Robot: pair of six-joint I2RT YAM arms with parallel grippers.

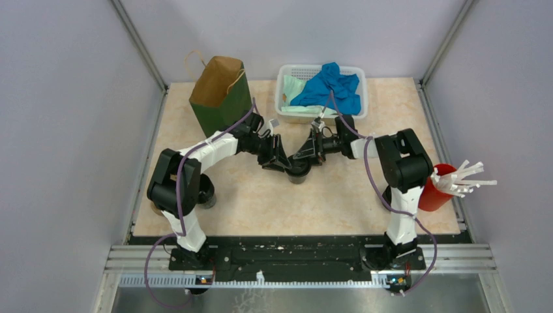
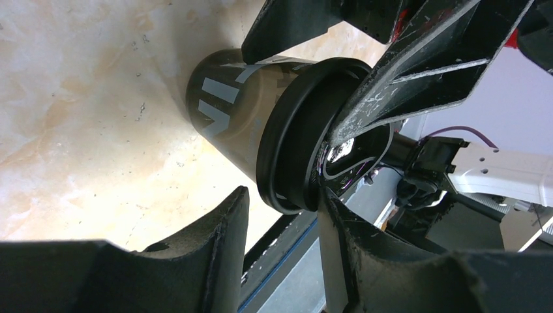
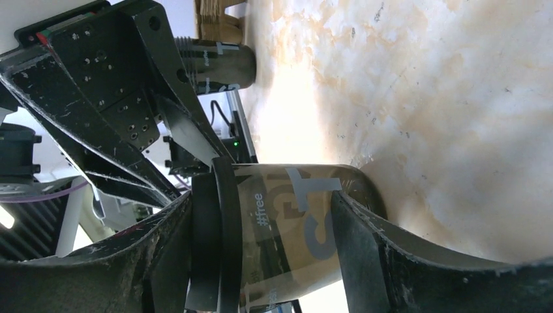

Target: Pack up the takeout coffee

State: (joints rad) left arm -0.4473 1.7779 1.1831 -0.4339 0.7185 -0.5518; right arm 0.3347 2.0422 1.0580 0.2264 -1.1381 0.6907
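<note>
At the near right edge of the desk (image 1: 339, 195), a red cup (image 1: 435, 190) holding white sticks (image 1: 471, 175) is seen beside the right arm. On the near left, a second black printed cup (image 3: 222, 65) is stood close to the left arm's elbow, with a piece of tan corrugated cardboard (image 3: 218, 16) just beside it. Toward the middle of the desk, the takeout coffee cup (image 1: 298, 175) is set upright on its base, capped with a black ridged lid (image 2: 293, 130), and is flanked by both arms, which are angled down at it from either side. The left gripper (image 1: 285, 164) is held part-spread, with the lid's rim lying between its fingers (image 2: 215, 254); one finger is seen against the lid's edge, but whether the cup is pinched cannot be told. The right gripper (image 1: 308, 160) is likewise set around the same cup, its fingers (image 3: 365, 254) standing apart, one across the printed wall and the other at the lid; a firm press cannot be confirmed there either. Farther back on the left, a green paper bag (image 1: 218, 104) with a brown inside is stood open and upright. At the far edge, a white plastic basket (image 1: 285, 78) is placed, with a crumpled blue cloth (image 1: 329, 88) draped in it.
</note>
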